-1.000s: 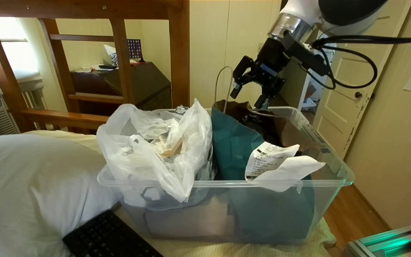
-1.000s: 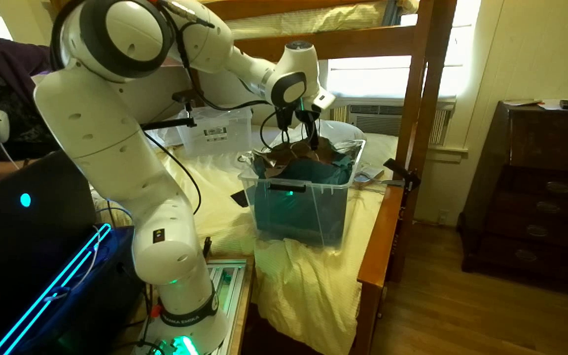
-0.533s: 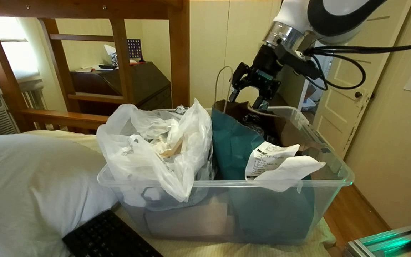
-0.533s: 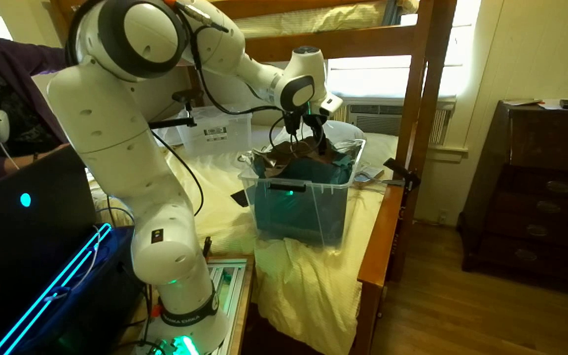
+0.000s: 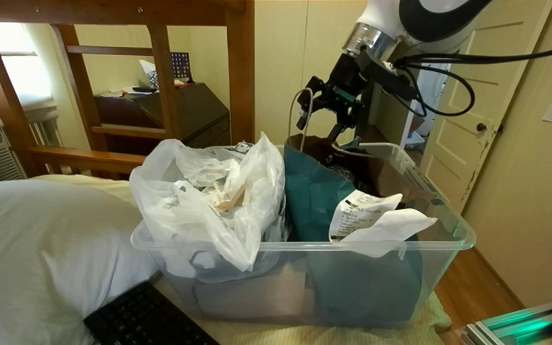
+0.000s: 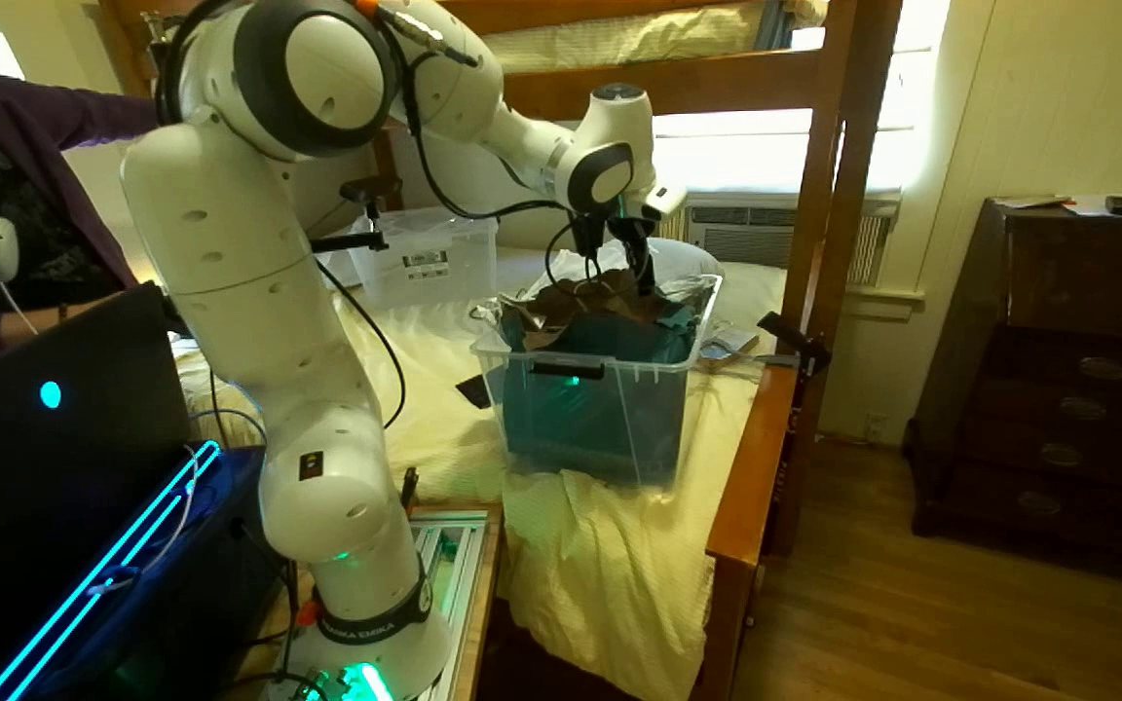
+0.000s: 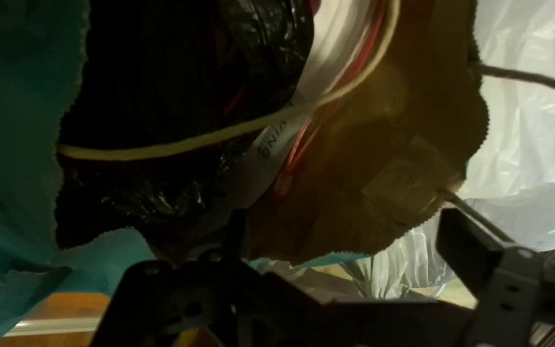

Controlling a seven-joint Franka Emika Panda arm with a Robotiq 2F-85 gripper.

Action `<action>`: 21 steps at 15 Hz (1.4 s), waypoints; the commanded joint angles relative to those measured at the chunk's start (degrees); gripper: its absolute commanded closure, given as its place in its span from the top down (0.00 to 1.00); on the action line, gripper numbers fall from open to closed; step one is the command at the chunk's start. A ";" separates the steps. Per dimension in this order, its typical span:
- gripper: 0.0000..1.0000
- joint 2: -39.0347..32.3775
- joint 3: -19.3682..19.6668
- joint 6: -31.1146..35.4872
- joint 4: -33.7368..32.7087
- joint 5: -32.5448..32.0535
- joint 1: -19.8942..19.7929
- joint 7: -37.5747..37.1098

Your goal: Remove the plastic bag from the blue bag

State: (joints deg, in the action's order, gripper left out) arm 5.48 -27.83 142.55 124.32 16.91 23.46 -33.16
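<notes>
Bedroom w/ a brown wooden bunk-bed frame (image 5: pixel 240 72); Panda arm (image 6: pixel 240 243) hangs over a clear plastic storage bin (image 5: pixel 443 246). Inside, side by side: white plastic carrier bag (image 5: pixel 257 220) & the "blue" one, really a teal paper bag (image 5: pixel 314 201). Target's prob. the black plastic bag (image 7: pixel 268 38) down in the teal one, below its rim. Shd be soft, slick film, light unless full (contents hidden), so pinch a thick bunched fold near its middle, not 1 layer; paper might tear or lift w/ it. Jaws of the claw (image 5: pixel 318 128) stand wide apart, gripping nothing, up by the teal rim; contact w/ it hard to tell. Cord handle (image 7: pixel 128 154) across the mouth cd snag the pull. Labels: arm's base band (image 6: pixel 376 623) reads FRANKA EMIKA; receipt (image 5: pixel 357 215) mostly blurred, 1 line maybe "Chicken"; white strip (image 7: pixel 265 159) beside the black plastic seems to show "VING", rest illegible.
</notes>
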 commanded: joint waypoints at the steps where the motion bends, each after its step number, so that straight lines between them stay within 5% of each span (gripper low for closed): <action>1: 1.00 -3.58 -0.27 0.80 -2.00 1.80 1.48 0.80; 4: 1.00 -4.22 -0.31 2.55 -1.53 6.50 3.09 8.86; 5: 1.00 -3.04 0.02 0.66 -0.74 2.25 2.24 2.86; 21: 1.00 -3.50 -0.07 1.63 -0.87 4.63 3.00 7.36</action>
State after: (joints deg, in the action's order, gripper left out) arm 2.06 -28.20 144.32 123.61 21.69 26.19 -25.67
